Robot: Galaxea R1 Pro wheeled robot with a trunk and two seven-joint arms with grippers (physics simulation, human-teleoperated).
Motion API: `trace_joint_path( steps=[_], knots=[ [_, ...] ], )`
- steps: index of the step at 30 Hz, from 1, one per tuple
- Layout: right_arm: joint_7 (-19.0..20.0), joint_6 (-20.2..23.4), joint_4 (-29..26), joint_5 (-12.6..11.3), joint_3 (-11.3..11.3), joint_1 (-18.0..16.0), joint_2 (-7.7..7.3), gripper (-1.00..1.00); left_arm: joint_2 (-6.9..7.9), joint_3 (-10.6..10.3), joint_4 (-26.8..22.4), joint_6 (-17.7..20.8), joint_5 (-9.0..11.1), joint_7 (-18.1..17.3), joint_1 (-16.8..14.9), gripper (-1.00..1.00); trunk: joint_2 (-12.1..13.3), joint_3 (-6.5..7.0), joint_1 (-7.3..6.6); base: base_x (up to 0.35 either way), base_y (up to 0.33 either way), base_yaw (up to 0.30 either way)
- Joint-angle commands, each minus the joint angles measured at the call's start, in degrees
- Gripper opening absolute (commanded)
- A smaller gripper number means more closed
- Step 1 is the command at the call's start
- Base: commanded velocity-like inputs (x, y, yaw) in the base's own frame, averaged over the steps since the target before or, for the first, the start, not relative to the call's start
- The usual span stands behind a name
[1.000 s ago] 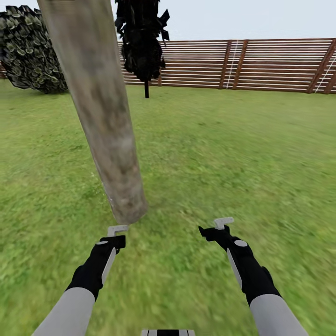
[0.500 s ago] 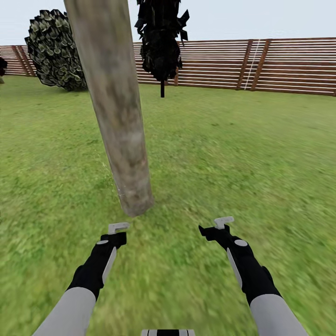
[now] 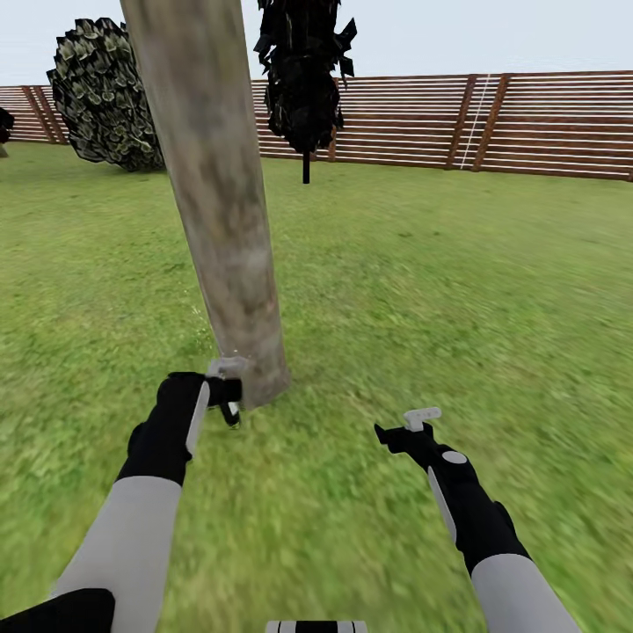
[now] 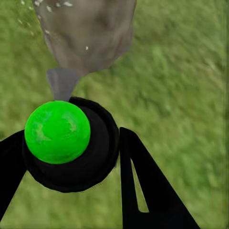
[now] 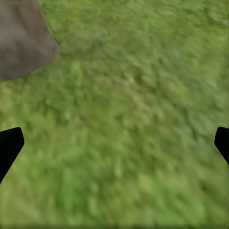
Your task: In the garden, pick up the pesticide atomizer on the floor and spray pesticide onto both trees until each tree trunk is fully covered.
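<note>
Left gripper (image 3: 230, 391) pinches the pesticide atomizer (image 4: 64, 143) between its black fingers (image 4: 143, 186), held right at the foot of the tree trunk (image 3: 224, 229) on the lawn (image 3: 440, 290). In the left wrist view the atomizer's grey nozzle (image 4: 61, 83) points at the trunk base, so its spray axis runs from the green dot toward the bark; a few white specks of pesticide (image 4: 50, 7) sit on the trunk. Atomizer looks small, rigid and light, round body probably slippery; best gripped across the dark body, nozzle clear. Right gripper (image 3: 406, 426) hangs spread and empty over grass, well apart from the trunk.
</note>
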Motion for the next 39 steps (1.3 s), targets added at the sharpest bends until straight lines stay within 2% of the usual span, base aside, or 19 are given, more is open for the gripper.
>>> trace_joint_path(
  steps=[1,5,9,11,18,20,22,29,32,36,39],
  knots=[
    [0.0,0.0,0.0,0.0,0.0,0.0,0.01,1.00,0.11,0.0,-0.5,1.6,-0.1,0.0,-1.0,-1.00,0.0,0.00,0.00,0.000,0.000,0.000],
    [0.0,0.0,-0.1,0.0,0.0,0.0,0.00,1.00,0.47,0.0,-1.0,3.9,-0.8,0.7,-4.6,-1.00,0.0,0.00,0.00,0.000,0.000,0.000],
    [0.0,0.0,0.0,0.0,0.0,0.0,-0.04,1.00,0.41,0.0,-1.1,4.6,-3.5,1.1,-7.9,-1.00,0.0,0.00,0.00,0.000,0.000,0.000],
    [0.0,0.0,0.0,0.0,0.0,0.0,-0.03,1.00,0.44,0.0,-1.1,4.6,-3.9,1.1,-8.5,-1.00,0.0,0.00,0.00,0.000,0.000,0.000],
    [0.0,0.0,0.0,0.0,0.0,0.0,-0.05,1.00,0.95,0.3,0.1,5.4,-4.2,1.1,-14.8,-1.00,0.0,0.00,0.00,0.000,0.000,0.000],
    [0.0,0.0,0.0,0.0,0.0,0.0,-0.05,1.00,1.57,0.4,1.7,5.6,-4.4,1.1,-16.6,-1.00,0.0,0.00,0.00,0.000,0.000,0.000],
    [0.0,0.0,0.0,0.0,0.0,0.0,-0.06,1.00,3.24,0.5,4.9,5.7,-4.5,1.1,-19.4,-1.00,0.0,0.00,0.00,0.000,0.000,0.000],
    [0.0,0.0,0.3,0.0,0.0,0.0,-0.04,1.00,7.83,0.6,7.8,5.7,-4.4,1.0,-21.6,-1.00,0.0,0.00,0.00,0.000,0.000,0.000],
    [0.0,0.0,0.3,0.0,0.0,0.0,-0.06,1.00,8.71,0.6,9.2,5.8,-4.4,1.0,-23.4,-1.00,0.0,0.00,0.00,0.000,0.000,0.000],
    [0.0,0.0,0.4,0.0,0.0,0.0,-0.04,1.00,8.43,0.6,11.4,5.8,-4.4,1.0,-25.3,-1.00,0.0,0.00,0.00,0.000,0.000,0.000],
    [0.0,0.0,0.4,0.0,0.0,0.0,-0.06,1.00,8.53,0.6,14.3,5.8,-4.3,1.0,-28.1,-1.00,0.0,0.00,0.00,0.000,0.000,0.000]
  ],
)
